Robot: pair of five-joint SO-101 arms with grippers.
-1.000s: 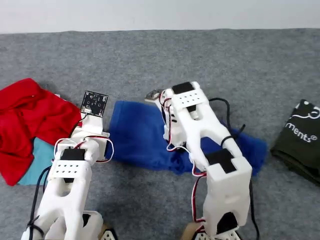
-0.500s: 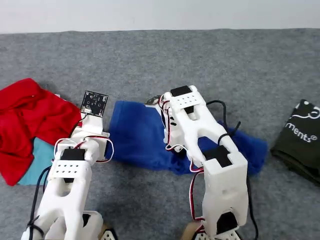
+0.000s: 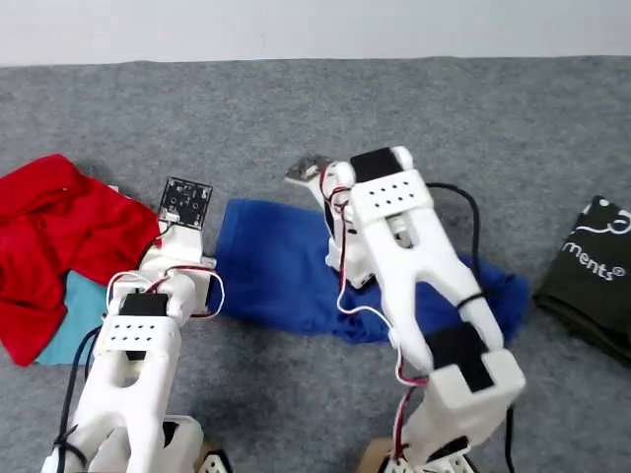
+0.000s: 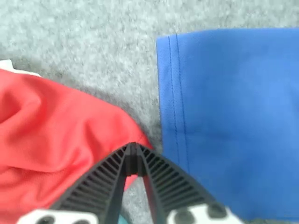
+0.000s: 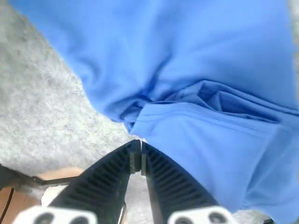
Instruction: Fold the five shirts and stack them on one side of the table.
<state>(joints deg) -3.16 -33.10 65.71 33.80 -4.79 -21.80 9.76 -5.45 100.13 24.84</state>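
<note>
A blue shirt (image 3: 271, 266) lies spread across the middle of the grey table, and the right arm (image 3: 394, 212) stands over it. In the right wrist view my right gripper (image 5: 136, 148) is shut, its tips at a bunched hem of the blue shirt (image 5: 210, 70). My left gripper (image 4: 133, 156) is shut with nothing in it. It hangs over the edge of a crumpled red shirt (image 4: 56, 135), just beside the blue shirt (image 4: 233, 116). The red shirt (image 3: 54, 236) sits at the left, on top of a teal shirt (image 3: 84, 310). A folded dark shirt (image 3: 592, 276) rests at the right edge.
The left arm's wrist board (image 3: 185, 204) sits between the red and blue shirts. A wooden base (image 5: 60, 179) of an arm stands at the table's near edge. Bare grey carpet (image 3: 444, 118) stretches along the far side up to a white wall.
The right arm has swung its wrist a little farther away and to the right, and its elbow has shifted right. The left arm and the other shirts have stayed put.
</note>
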